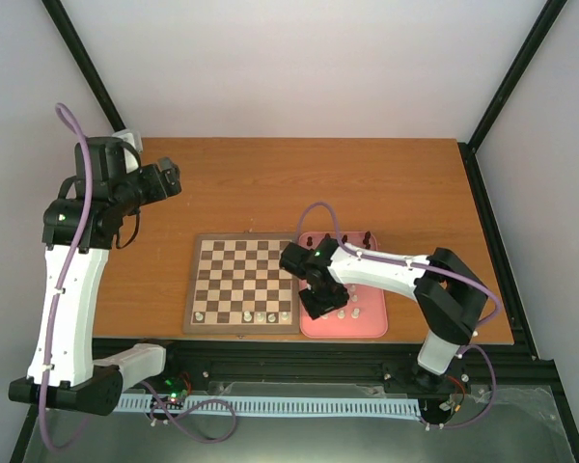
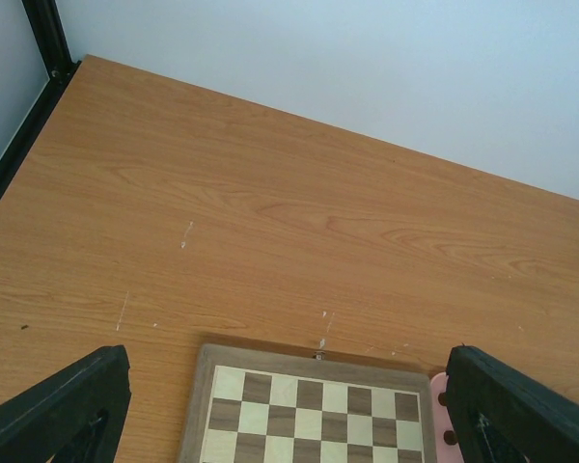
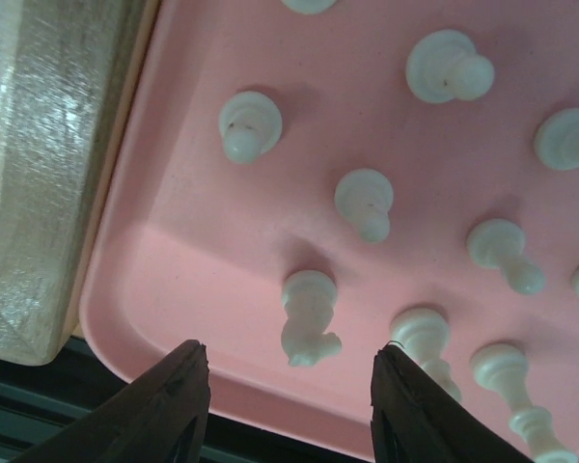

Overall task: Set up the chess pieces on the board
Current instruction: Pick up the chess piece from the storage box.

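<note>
The wooden chessboard (image 1: 241, 280) lies on the table, with several cream-white pieces (image 1: 261, 315) standing along its near row. My right gripper (image 1: 315, 303) is open, low over the left near corner of the pink tray (image 1: 372, 328). In the right wrist view a white knight (image 3: 307, 328) stands between my open fingers (image 3: 164, 405), untouched, with several more white pieces (image 3: 365, 203) around it. Dark pieces (image 1: 312, 238) stand at the tray's far edge. My left gripper (image 1: 166, 178) is open and empty, raised beyond the board's far left corner; its view shows the board's far edge (image 2: 309, 400).
The board's rim (image 3: 39, 193) lies close to the left of the tray wall (image 3: 125, 241) in the right wrist view. Bare wooden table (image 2: 270, 212) stretches beyond the board. Black frame posts stand at the table's back corners.
</note>
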